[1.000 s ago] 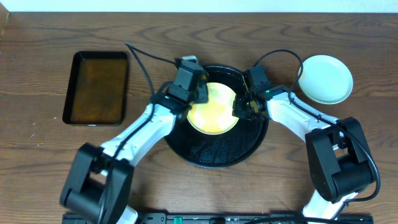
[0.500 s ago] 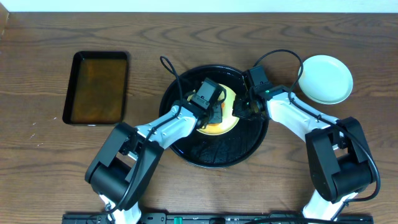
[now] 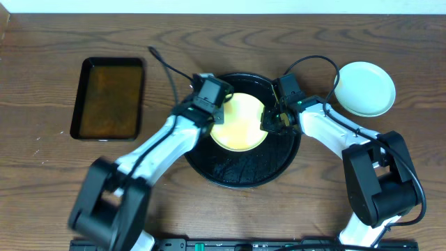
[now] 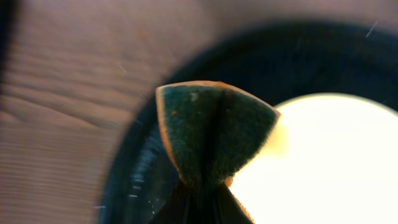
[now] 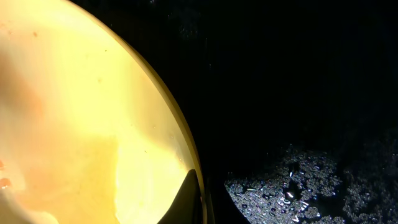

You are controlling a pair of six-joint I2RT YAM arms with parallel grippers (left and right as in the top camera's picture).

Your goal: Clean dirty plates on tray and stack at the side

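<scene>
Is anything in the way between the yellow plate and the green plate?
Nothing loose. Only the black tray rim and the right gripper, clamped on the yellow plate, lie between it and the green plate. The left gripper holds its sponge on the other side.

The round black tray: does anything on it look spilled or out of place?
Yes, slightly. Droplets of liquid lie scattered on the tray floor beside the yellow plate, so the tray is wet. A faint orange stain shows on the plate. The sponge in the left gripper is folded double. Nothing looks broken.
</scene>
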